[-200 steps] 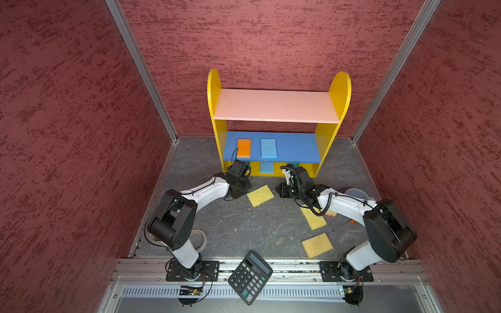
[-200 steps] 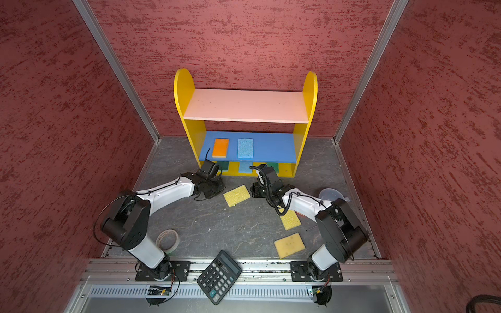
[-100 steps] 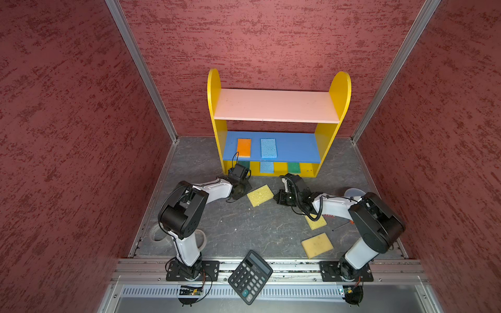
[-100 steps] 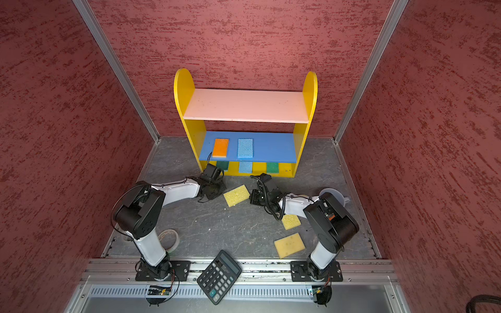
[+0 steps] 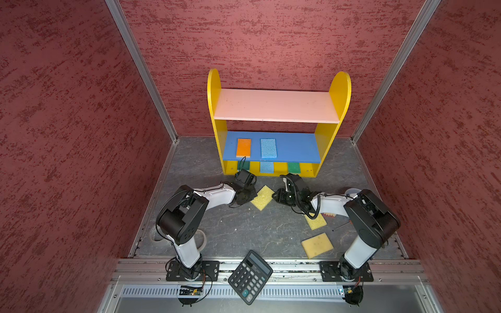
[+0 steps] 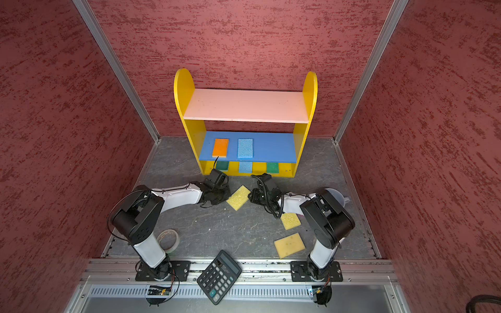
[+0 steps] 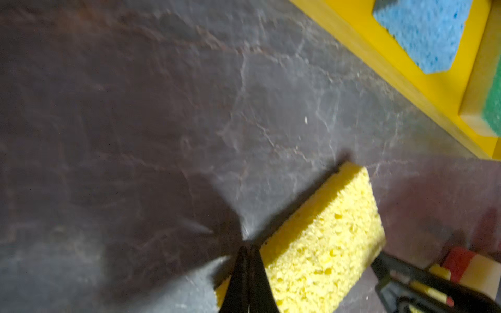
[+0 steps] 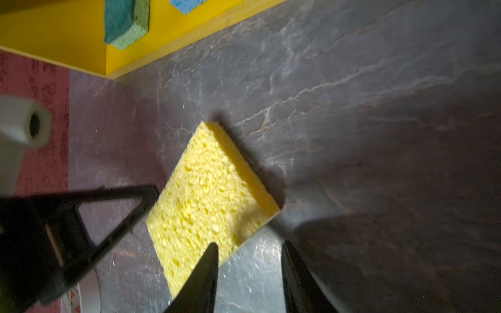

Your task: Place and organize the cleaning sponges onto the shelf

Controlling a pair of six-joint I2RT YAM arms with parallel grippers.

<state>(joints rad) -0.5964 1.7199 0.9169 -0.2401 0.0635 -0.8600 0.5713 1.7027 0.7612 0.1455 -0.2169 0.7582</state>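
The shelf (image 5: 276,107) stands at the back wall. An orange sponge (image 5: 243,147) and a blue sponge (image 5: 268,148) lie on its blue board. Two green sponges (image 5: 294,167) and a blue one (image 5: 266,167) lie on the bottom board. A yellow sponge (image 5: 262,197) (image 6: 238,197) lies flat on the floor between both grippers. My left gripper (image 5: 250,196) (image 7: 248,250) is shut and empty, its tip at the sponge's (image 7: 325,244) edge. My right gripper (image 5: 275,195) (image 8: 249,248) is open, one finger over a corner of the sponge (image 8: 208,200). Two more yellow sponges (image 5: 315,220) (image 5: 317,245) lie at the front right.
A black calculator (image 5: 250,276) rests on the front rail. A tape roll (image 6: 168,239) lies by the left arm's base. A white funnel (image 6: 337,196) sits behind the right arm. Red walls close in three sides.
Both grippers have come down beside the yellow sponge. The right gripper's jaws have opened; the left stays shut.
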